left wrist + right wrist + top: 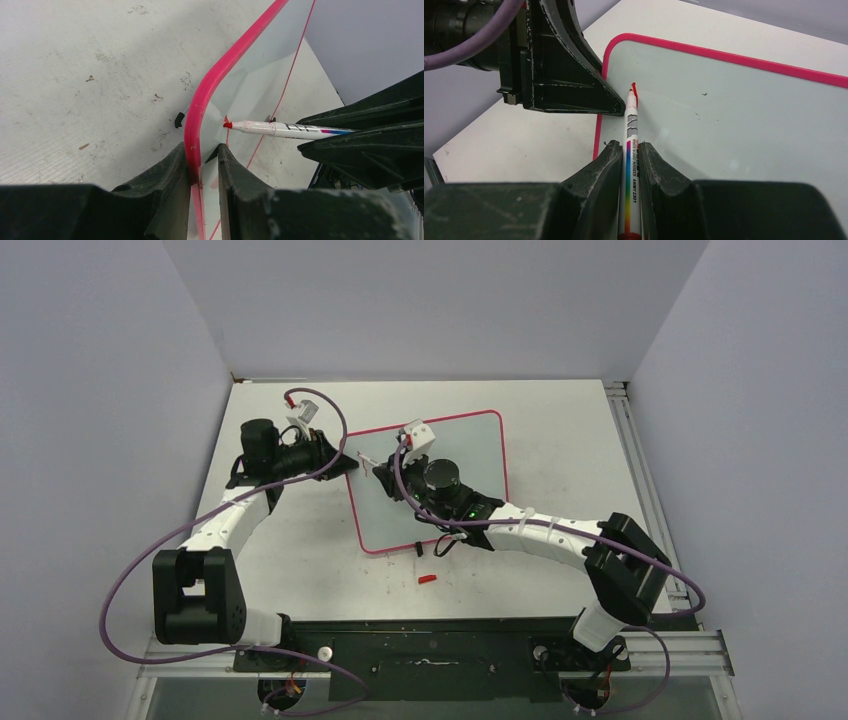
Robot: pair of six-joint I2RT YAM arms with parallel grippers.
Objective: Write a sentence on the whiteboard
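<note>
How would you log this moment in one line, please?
left fingers: clamped on whiteboard edge | right fingers: holding marker | marker tip: on whiteboard | sentence: only a short red stroke

This looks like a robotics lab, a small test cell. Plain grey walls close the white bench on three sides. A left arm and a right arm stand at its near edge, with metal rails and loose purple cables.
</note>
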